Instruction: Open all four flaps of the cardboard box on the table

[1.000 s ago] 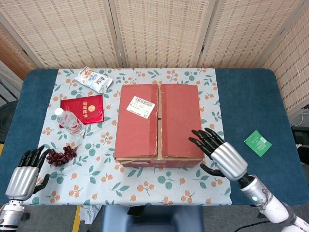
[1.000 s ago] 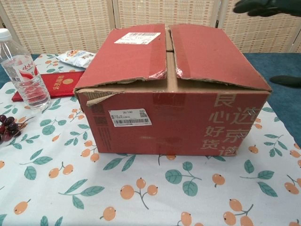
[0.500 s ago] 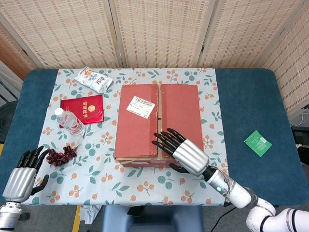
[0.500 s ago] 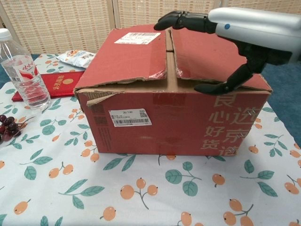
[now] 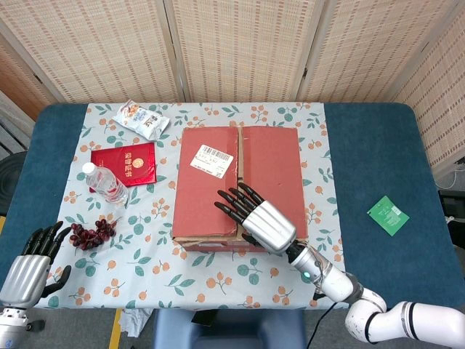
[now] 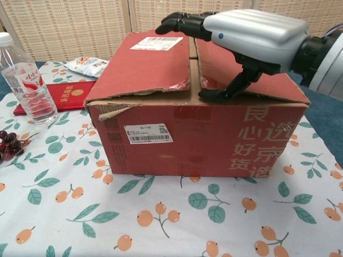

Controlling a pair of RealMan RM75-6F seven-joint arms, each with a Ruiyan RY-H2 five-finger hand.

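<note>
Four flaps are not opened yet — cardboard box (image 5: 238, 187) sits mid-frame on the worktop (image 5: 370, 167). Right hand (image 5: 256, 216) has moved left over the centre seam, fingers spread, grasping nothing. Left hand (image 5: 29, 260), bottom-left, also released — idle beside the grapes.

Water bottle (image 5: 105, 183), grapes (image 5: 93, 234), red booklet (image 5: 126, 163), snack packet (image 5: 140, 118), green card (image 5: 387, 214).

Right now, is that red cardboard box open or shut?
Shut: both top flaps of the cardboard box lie flat, meeting at the middle seam under the right hand.
</note>
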